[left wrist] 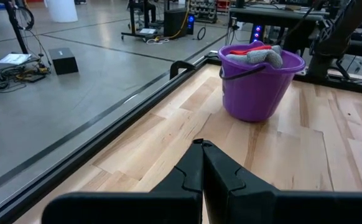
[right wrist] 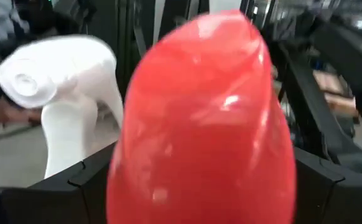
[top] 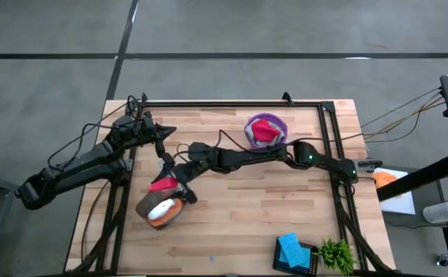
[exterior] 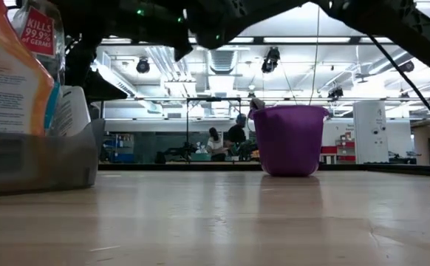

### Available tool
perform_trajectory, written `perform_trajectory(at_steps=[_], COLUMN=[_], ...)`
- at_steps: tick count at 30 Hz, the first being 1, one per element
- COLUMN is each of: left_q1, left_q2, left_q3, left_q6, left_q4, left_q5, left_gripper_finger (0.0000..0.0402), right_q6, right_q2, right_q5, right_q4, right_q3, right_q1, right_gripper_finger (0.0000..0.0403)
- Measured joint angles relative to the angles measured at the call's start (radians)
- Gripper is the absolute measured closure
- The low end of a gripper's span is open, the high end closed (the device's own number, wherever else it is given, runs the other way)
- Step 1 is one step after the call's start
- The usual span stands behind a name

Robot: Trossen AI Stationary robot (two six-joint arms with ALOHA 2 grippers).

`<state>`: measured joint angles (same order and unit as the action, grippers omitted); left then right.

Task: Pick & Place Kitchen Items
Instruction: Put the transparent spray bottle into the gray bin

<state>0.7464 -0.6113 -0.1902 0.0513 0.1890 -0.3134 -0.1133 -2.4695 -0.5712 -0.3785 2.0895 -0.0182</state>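
the purple bucket [top: 265, 130] at twelve o'clock already holds cloths, while the right gripper [top: 179, 187], fingers spread around a red spray head [right wrist: 199, 124], works the grey bin [top: 161, 209] at seven o'clock; the left gripper [left wrist: 202, 163] waits closed.

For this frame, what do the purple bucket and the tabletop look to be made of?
Purple bucket: probably moulded plastic, going by its smooth, evenly coloured, faintly glossy wall and thin dark bail handle. Tabletop: wood, apparently butcher-block, with pale jointed planks showing grain and a satin sheen. A dark frame, likely metal, runs along its edge.
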Motion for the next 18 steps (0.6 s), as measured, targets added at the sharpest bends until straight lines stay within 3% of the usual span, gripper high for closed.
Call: perform_trajectory(at_steps=[18], left_q1=[0.002], left_q2=[-0.001], left_q3=[0.000], left_q6=[0.000], left_q4=[0.001], left_q5=[0.007], left_gripper_finger=[0.0401], right_q6=[-0.195], right_q2=[0.235], right_q5=[0.055], right_q4=[0.607], right_q3=[0.003], right_q1=[-0.005], right_gripper_finger=[0.0080])
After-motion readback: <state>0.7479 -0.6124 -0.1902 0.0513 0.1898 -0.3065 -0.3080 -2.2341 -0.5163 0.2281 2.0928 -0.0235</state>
